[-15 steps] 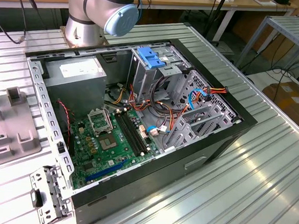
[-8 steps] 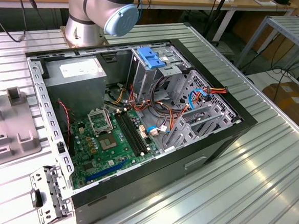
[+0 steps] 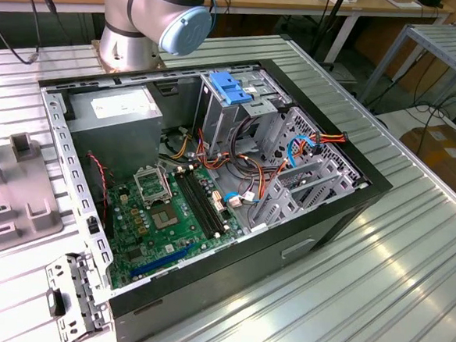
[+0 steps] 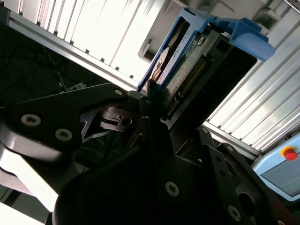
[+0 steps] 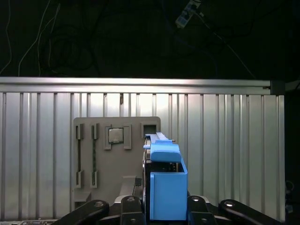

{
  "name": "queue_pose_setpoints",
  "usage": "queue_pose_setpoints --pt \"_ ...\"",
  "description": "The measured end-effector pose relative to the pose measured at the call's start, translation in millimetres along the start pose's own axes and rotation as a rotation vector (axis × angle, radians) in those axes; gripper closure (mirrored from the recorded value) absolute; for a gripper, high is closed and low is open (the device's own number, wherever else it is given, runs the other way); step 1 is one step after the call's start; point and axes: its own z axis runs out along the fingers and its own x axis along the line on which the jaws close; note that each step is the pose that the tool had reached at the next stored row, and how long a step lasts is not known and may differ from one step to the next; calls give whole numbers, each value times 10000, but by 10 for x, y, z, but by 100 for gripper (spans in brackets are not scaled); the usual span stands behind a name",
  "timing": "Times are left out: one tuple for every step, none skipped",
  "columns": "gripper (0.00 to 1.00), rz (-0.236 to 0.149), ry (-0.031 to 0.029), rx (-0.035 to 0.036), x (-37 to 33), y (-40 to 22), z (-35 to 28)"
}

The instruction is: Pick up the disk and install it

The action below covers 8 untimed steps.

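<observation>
In both wrist views my gripper (image 5: 166, 208) is shut on the disk (image 5: 166, 187). The first wrist view shows it edge-on, a blue plastic rail facing the camera and a black finger on either side. In the second wrist view the disk (image 4: 187, 61) stands tilted above the fingers (image 4: 152, 96), with its metal body, connector edge and blue rails showing. It hangs over the ribbed aluminium table, in front of a grey fixture (image 5: 108, 159). The arm's base (image 3: 157, 13) stands behind the open computer case (image 3: 351, 203).
Inside the case are a motherboard (image 3: 162, 213), a grey power supply box (image 3: 114, 120) and an upright metal cage with a blue latch (image 3: 230, 89). The grey fixture (image 3: 14, 203) lies at the exterior view's left and holds a chip (image 5: 116, 135). A red button (image 4: 289, 153) sits off the table.
</observation>
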Motion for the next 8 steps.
queue_pose_setpoints --pt "64 0 0 0 1 -8 0" --pt "64 0 0 1 2 -13 0" --pt "64 0 0 1 2 -17 0" --pt "64 0 0 0 3 -24 -1" --pt "64 0 0 1 4 -28 -1" --pt "64 1 0 0 4 -33 -2" --pt "64 0 0 0 4 -37 -2" --pt "64 0 0 1 5 -42 -2"
